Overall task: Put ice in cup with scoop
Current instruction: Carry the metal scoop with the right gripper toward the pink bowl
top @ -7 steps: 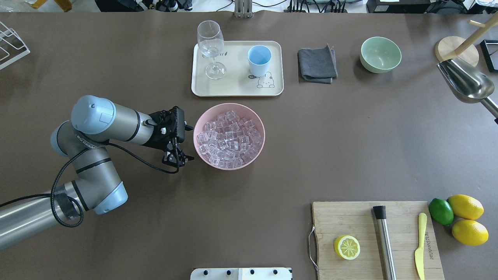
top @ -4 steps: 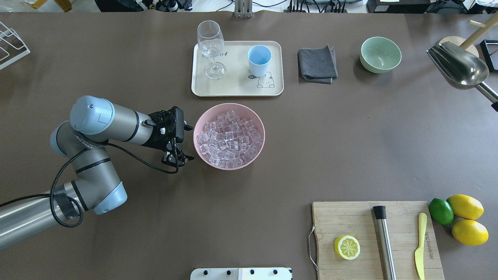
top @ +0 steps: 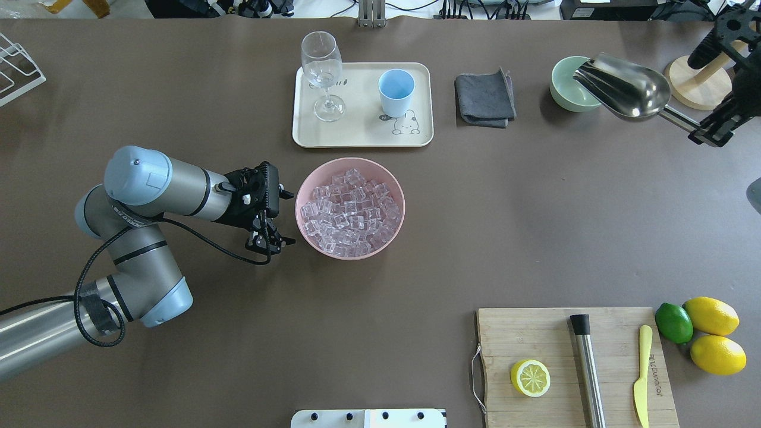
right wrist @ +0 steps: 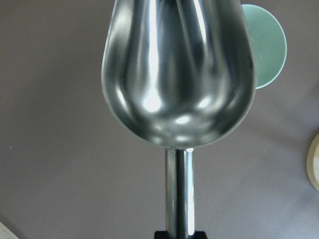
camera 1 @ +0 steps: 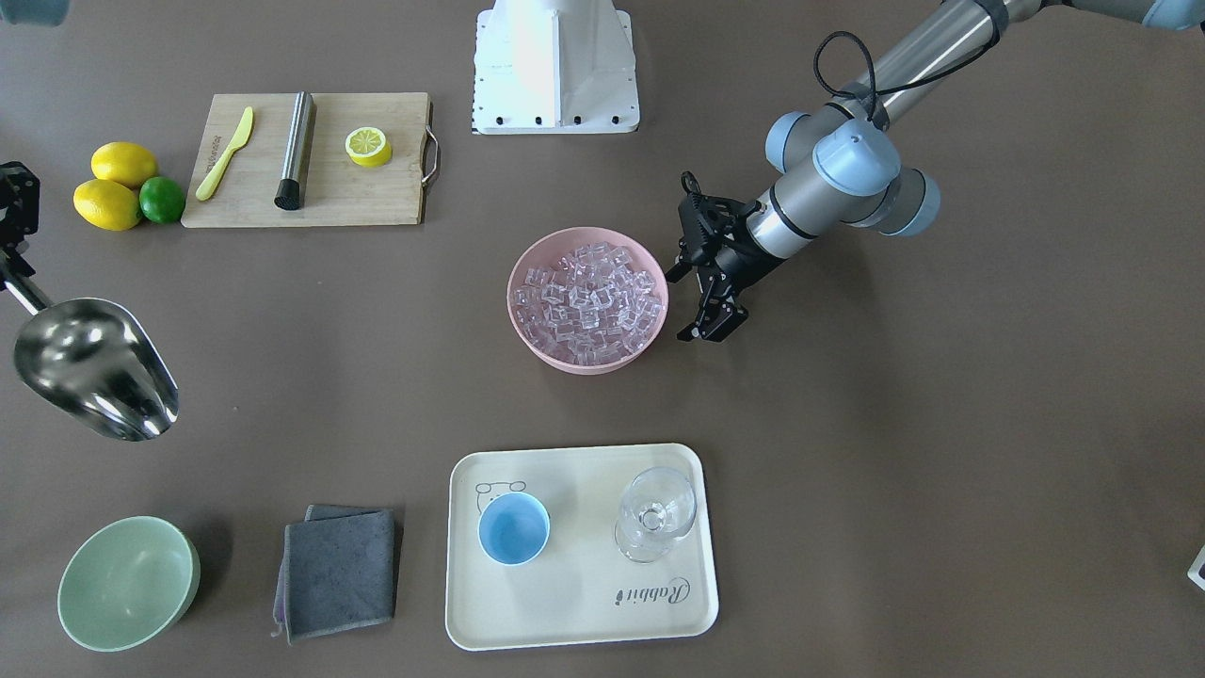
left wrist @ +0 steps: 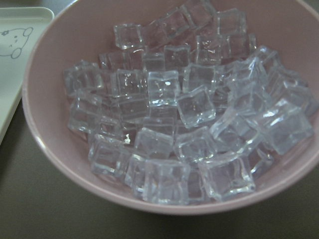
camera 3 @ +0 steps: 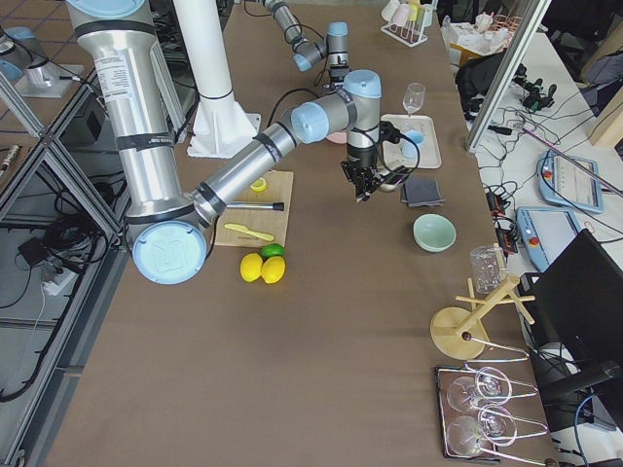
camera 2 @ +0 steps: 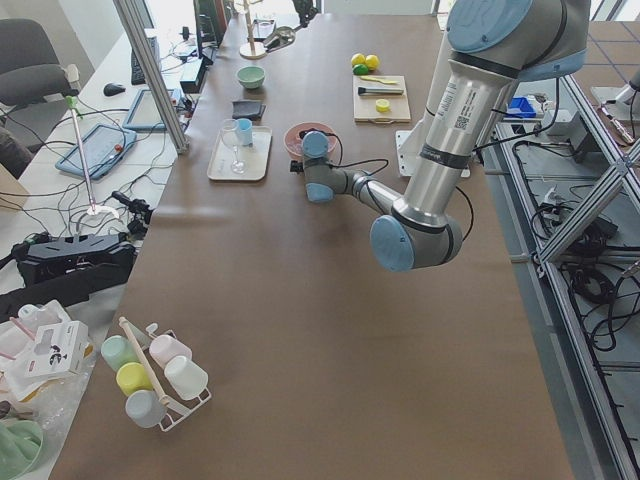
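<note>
My right gripper [top: 708,134] is shut on the handle of the shiny steel scoop [top: 624,89]. It holds the scoop in the air at the far right, with the trough's tip over the pale green bowl [top: 563,89]. The trough is empty in the right wrist view [right wrist: 174,69]. The ice [top: 349,213] fills a pink bowl [top: 309,178] at mid-table and shows close up in the left wrist view [left wrist: 184,114]. My left gripper [top: 289,217] is open and empty beside that bowl's left rim. The light blue cup [top: 396,92] stands upright on a cream tray [top: 357,131] behind the bowl.
A stemmed glass [top: 321,65] shares the tray. A grey cloth [top: 484,98] lies right of it. A wooden stand [top: 695,83] is at the far right. A cutting board [top: 535,333] at the near right holds a steel rod [top: 585,368], half a lemon and a knife, with whole fruit beside it.
My right arm has carried the scoop left and further back from the table's right edge, so its tip now overlaps the green bowl. The left arm has barely moved.
</note>
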Motion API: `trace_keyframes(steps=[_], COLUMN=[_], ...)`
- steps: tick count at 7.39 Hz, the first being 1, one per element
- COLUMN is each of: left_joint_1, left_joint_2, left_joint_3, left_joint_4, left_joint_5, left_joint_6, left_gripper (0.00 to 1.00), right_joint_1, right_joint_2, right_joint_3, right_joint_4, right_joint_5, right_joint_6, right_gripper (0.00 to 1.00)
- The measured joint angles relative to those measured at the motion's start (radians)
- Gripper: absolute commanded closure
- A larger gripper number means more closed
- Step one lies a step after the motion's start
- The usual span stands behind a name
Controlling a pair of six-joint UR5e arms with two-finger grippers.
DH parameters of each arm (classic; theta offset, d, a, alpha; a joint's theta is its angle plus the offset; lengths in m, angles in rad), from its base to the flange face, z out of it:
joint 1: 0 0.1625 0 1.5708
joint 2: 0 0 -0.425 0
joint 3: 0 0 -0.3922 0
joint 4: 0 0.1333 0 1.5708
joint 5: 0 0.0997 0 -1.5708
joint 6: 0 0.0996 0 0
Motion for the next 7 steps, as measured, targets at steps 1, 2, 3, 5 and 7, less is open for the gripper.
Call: trace_keyframes(steps=[1, 2, 3, 5, 7], left_joint_1=[0.000, 0.001, 0.002, 0.004, 0.004], left_joint_2=[0.000, -0.001, -0.001, -0.001, 0.000], left_joint_3=[-0.001, -0.001, -0.002, -0.004, -0.003], left_joint_4=[0.000, 0.000, 0.000, 0.000, 0.000], left_joint_5=[0.000, 0.001, 0.003, 0.003, 0.004], left_joint_6=[0.000, 0.000, 0.000, 0.000, 0.000], left_gripper=[0.02, 0.02, 0.02, 0.02, 0.02], right_joint_1=[-0.039, -0.069, -0.093, -0.170, -0.218], right_joint_2=[0.075, 0.121, 0.141, 0.173, 0.215], right_joint_3=[-0.001, 0.000, 0.007, 0.012, 0.009], right_joint_4=[-0.082, -0.135, -0.157, -0.170, -0.218], right_joint_5=[-0.042, -0.070, -0.088, -0.110, -0.115], right_joint_6=[-0.012, -0.018, -0.028, -0.040, -0.078], right_gripper=[1.00, 1.00, 1.00, 1.00, 1.00])
